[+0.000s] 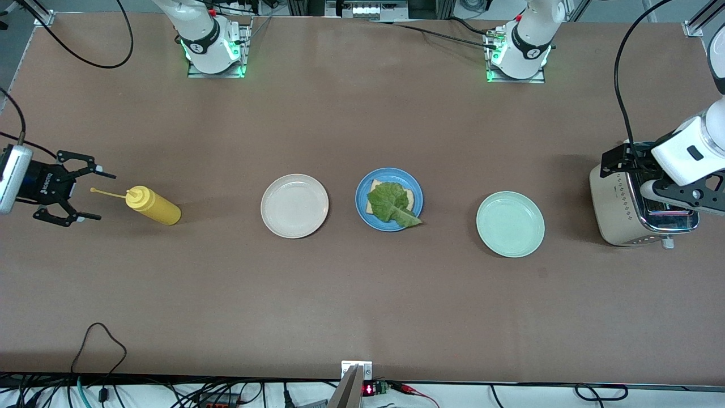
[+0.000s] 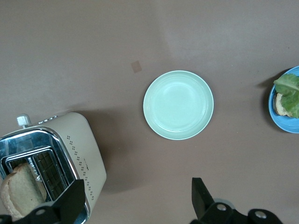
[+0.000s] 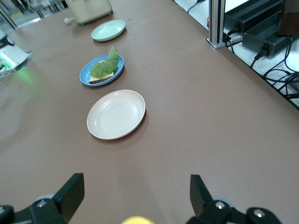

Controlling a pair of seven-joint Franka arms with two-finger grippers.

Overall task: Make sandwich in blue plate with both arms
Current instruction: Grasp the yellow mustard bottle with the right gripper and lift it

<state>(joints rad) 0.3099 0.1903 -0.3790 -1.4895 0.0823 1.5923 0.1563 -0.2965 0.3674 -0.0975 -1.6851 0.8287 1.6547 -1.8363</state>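
Sandwich (image 1: 389,204), unfinished: one bread slice under lettuce on the blue plate (image 1: 362,211), between two other plates.
Left gripper (image 1: 651,187) spread wide above the toaster (image 1: 617,209); right gripper (image 1: 82,190) spread wide beside the mustard bottle (image 1: 152,205).

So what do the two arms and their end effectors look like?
Both arms are glossy white with dark joint rings, green lights glowing at their bases, and black cables trailing off. The right end effector and left end effector are black, with angular two-finger linkages.

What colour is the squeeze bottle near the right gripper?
Yellow, with a thin yellow nozzle: the squeeze bottle shows best in the front view.
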